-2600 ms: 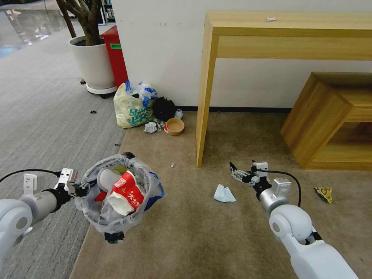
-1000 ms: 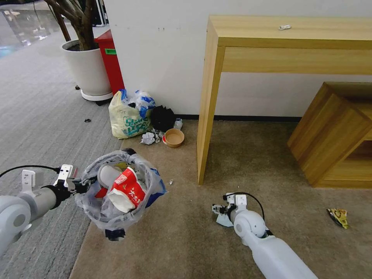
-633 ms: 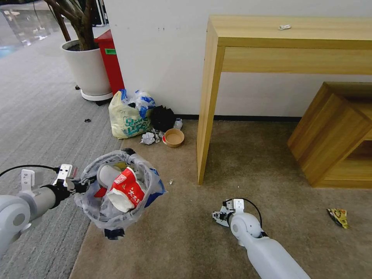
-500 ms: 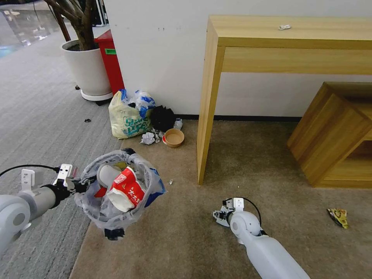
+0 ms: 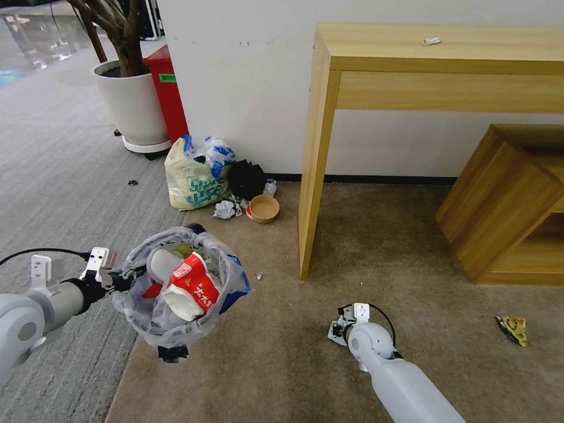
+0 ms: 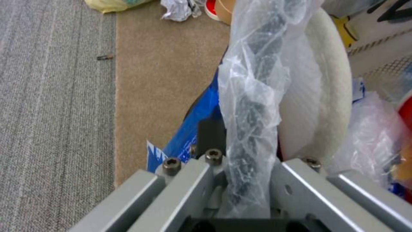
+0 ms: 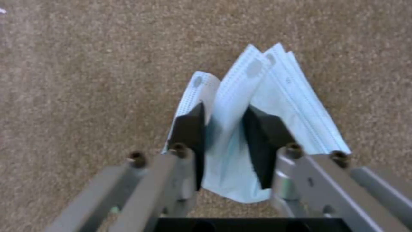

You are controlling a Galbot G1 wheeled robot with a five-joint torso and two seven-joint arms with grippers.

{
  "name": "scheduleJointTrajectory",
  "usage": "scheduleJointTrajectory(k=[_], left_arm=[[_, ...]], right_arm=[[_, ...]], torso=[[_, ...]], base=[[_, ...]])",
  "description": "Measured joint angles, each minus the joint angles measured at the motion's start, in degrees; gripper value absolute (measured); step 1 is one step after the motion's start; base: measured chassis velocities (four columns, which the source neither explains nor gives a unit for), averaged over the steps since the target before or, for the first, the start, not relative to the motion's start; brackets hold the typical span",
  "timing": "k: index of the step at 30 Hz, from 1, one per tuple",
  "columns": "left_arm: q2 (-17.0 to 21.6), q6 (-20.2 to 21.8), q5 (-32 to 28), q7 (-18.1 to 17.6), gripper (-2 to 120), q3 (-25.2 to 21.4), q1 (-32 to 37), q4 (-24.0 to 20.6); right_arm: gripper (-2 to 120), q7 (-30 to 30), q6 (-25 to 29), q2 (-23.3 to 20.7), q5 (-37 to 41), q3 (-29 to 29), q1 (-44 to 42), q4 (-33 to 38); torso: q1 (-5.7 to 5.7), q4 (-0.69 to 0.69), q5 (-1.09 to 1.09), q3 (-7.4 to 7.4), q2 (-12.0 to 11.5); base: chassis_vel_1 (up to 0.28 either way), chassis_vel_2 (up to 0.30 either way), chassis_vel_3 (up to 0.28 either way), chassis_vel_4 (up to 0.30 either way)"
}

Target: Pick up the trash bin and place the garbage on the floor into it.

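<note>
As held: trash bin [image 5: 179, 294] of cartons [image 5: 191, 291]

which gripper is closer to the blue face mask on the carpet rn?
Right. The right gripper is down at the face mask, a fold of it between the fingers. The left gripper is off to the left, holding the trash bin by its rim.

Two smooth white rounded arms, grey cylindrical wrists, black cables looping at each wrist. Left gripper [image 6: 240, 193]: grey angular metal linkages, dark hex-socket screws. Right gripper [image 7: 223, 129]: matching grey linkages, black wedge-shaped finger pads [image 7: 189, 129].
</note>
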Motion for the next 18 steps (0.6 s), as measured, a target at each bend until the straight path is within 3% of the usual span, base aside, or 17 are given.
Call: scheduleJointTrajectory(k=[6, 18], left_arm=[[0.0, 0.0, 0.0, -0.1, 0, 0.1, 0.1, -0.4], [0.8, 0.0, 0.1, -0.1, 0, 1.1, 0.0, -0.2]], right_arm=[[0, -0.2, 1.1, -0.1, -0.9, 0.6, -0.5, 0.1], [0, -4.0, 5.9, -1.9, -4.2, 2.6, 0.0, 9.0]], torso=[[0.0, 0.0, 0.0, 0.0, 0.0], [0.0, 0.0, 0.0, 0.0, 0.0]], base=[[0.0, 0.0, 0.0, 0.0], [0.0, 0.0, 0.0, 0.0]])
